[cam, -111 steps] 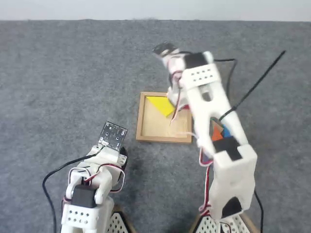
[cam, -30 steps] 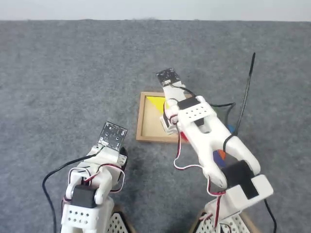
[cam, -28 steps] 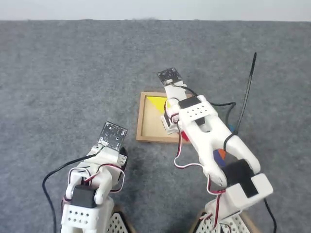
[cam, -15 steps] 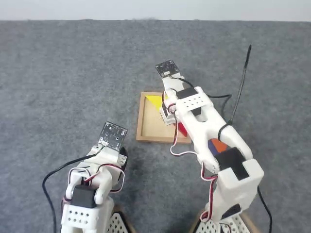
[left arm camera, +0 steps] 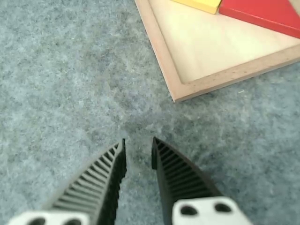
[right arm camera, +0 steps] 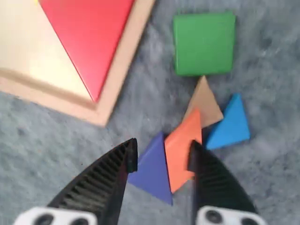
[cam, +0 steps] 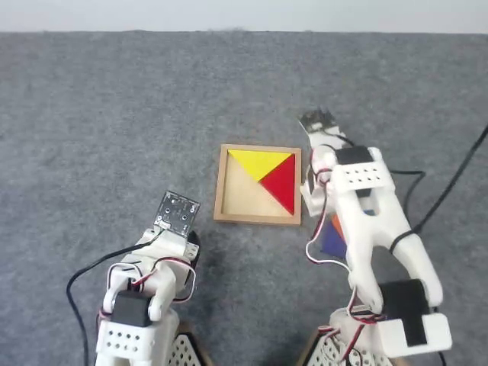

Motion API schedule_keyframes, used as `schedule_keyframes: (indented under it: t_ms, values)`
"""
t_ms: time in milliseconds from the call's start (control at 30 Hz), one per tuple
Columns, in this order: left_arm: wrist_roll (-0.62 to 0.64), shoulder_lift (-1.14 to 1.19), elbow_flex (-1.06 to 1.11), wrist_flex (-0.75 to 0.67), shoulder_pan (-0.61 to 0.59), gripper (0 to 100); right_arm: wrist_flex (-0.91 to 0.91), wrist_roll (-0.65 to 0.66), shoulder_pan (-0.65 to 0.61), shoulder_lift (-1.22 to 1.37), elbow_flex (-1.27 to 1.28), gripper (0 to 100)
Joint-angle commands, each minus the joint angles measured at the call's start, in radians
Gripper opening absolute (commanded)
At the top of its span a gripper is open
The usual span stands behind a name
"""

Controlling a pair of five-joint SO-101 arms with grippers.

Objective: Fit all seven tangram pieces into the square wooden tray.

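The square wooden tray (cam: 221,183) holds a yellow triangle (cam: 258,162) and a red triangle (cam: 280,183), edge to edge. My right arm (cam: 358,198) stands just right of the tray. Its gripper (right arm camera: 161,150) is open and holds nothing, hovering over a purple triangle (right arm camera: 152,171) and an orange piece (right arm camera: 183,147). Beside them on the carpet lie a tan triangle (right arm camera: 205,103), a blue triangle (right arm camera: 230,125) and a green square (right arm camera: 204,43). My left gripper (left arm camera: 138,147) hangs over bare carpet near a tray corner (left arm camera: 180,91), a narrow gap between its fingers.
Grey carpet covers the whole table. The left arm (cam: 152,282) sits folded at the near left, short of the tray. A black cable (cam: 450,191) trails off the right arm to the right. The purple triangle (cam: 333,238) partly shows under that arm.
The right arm carried the red triangle over the tray, left it lying beside the yellow one, and swung right over the loose pieces. The left arm stayed still.
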Motion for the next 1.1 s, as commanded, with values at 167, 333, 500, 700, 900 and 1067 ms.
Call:
schedule_keyframes:
  t_ms: [167,333,500,700,900,1067]
  values:
    - [0.006,0.002,-0.007,-0.003,0.002,9,-0.087,0.063,0.027,0.065,0.072,22.7]
    - [0.006,0.002,-0.007,-0.003,0.002,9,-0.143,0.063,0.03,0.145,0.094,22.7]
    - [0.006,0.002,-0.007,-0.003,0.002,9,-0.151,0.063,0.093,0.17,0.071,22.6]
    - [0.006,0.002,-0.007,-0.003,0.002,9,-0.151,0.063,0.156,0.16,0.026,10.8]
    - [0.006,0.002,-0.007,-0.003,0.002,9,-0.145,0.064,0.156,0.162,-0.049,4.3]
    - [0.006,0.002,-0.007,-0.003,0.002,9,-0.11,0.055,0.153,0.16,-0.153,1.2]
